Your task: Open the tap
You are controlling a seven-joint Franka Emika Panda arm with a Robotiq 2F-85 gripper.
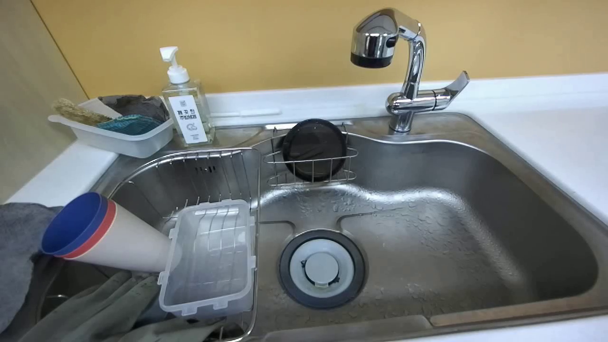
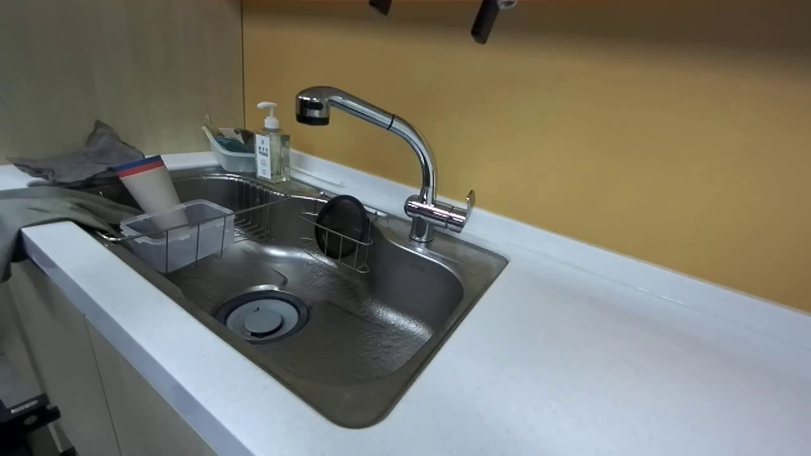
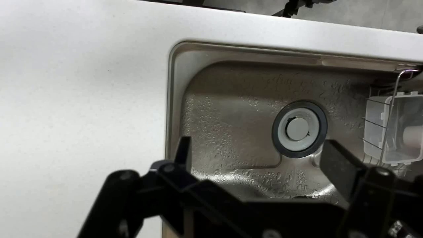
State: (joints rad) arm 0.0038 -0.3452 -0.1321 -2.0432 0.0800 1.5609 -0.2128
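The chrome tap (image 1: pixel 415 66) stands at the sink's back rim, and it also shows in an exterior view (image 2: pixel 412 142). Its spray head (image 1: pixel 375 42) hangs over the basin; no water stream shows. The flat lever (image 1: pixel 458 85) sticks out from the side of the base and slants upward, and it shows in an exterior view too (image 2: pixel 470 204). My gripper (image 3: pixel 257 145) is open and empty in the wrist view, with the sink far beneath. Its black fingertips show at the top edge of an exterior view (image 2: pixel 432 16), above the tap. The tap is not clearly visible in the wrist view.
The steel sink (image 1: pixel 475 228) holds a wire rack with a clear plastic box (image 1: pixel 209 256) and stacked cups (image 1: pixel 128 237). A small wire holder carries a black round lid (image 1: pixel 315 149). The soap bottle (image 1: pixel 187 111) stands back left. The yellow wall (image 2: pixel 602 158) rises close behind the tap.
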